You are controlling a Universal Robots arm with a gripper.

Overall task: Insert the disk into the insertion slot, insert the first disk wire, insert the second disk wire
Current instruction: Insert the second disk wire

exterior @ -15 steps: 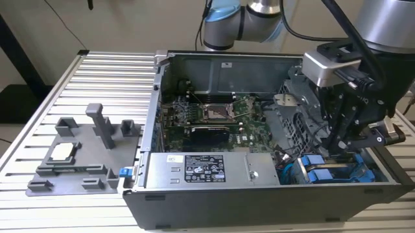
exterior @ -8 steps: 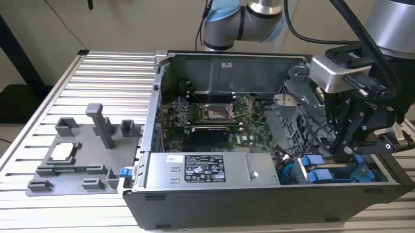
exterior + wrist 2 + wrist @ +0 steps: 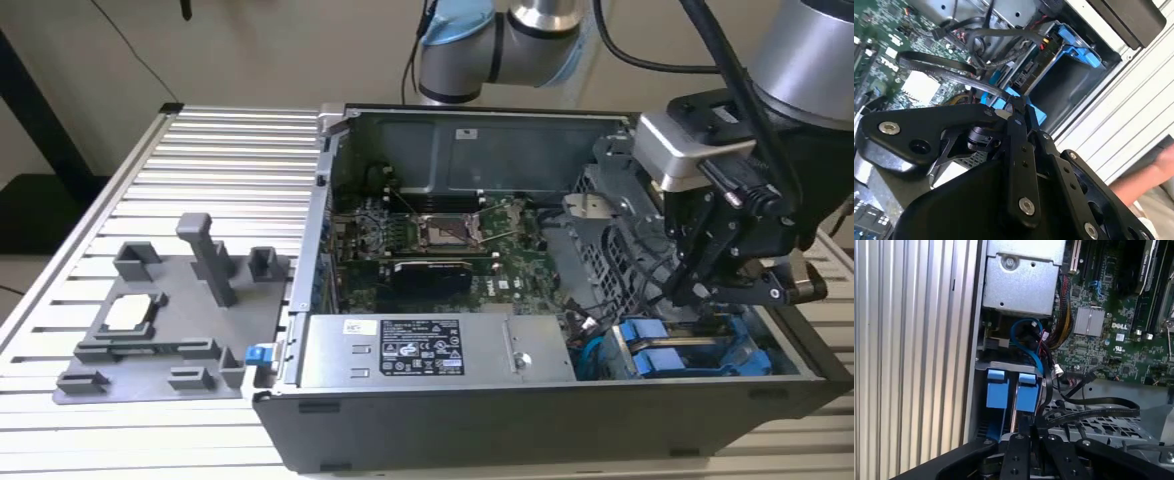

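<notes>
The disk (image 3: 1030, 71) sits in the insertion slot (image 3: 747, 352) of the drive cage at the case's front corner, on the exterior view's right. Its blue carrier (image 3: 998, 391) (image 3: 663, 358) shows at the bay's mouth. My gripper (image 3: 691, 292) hangs right over the cage. In both wrist views its fingers (image 3: 1021, 150) are drawn together, and the gripper (image 3: 1017, 106) (image 3: 1026, 426) is shut on the end of a flat black disk wire (image 3: 949, 67) (image 3: 1094, 407). That wire trails back toward the motherboard. The wire's tip is close to the blue carrier; whether it is plugged in cannot be seen.
The open computer case (image 3: 300, 330) lies on a ribbed aluminium table (image 3: 200, 160). A grey power-supply box (image 3: 427, 350) sits beside the cage, with loose cables (image 3: 1031, 337) between them. A grey printed fixture (image 3: 160, 320) lies on the exterior view's left. A person's hand (image 3: 1149, 175) is outside the case.
</notes>
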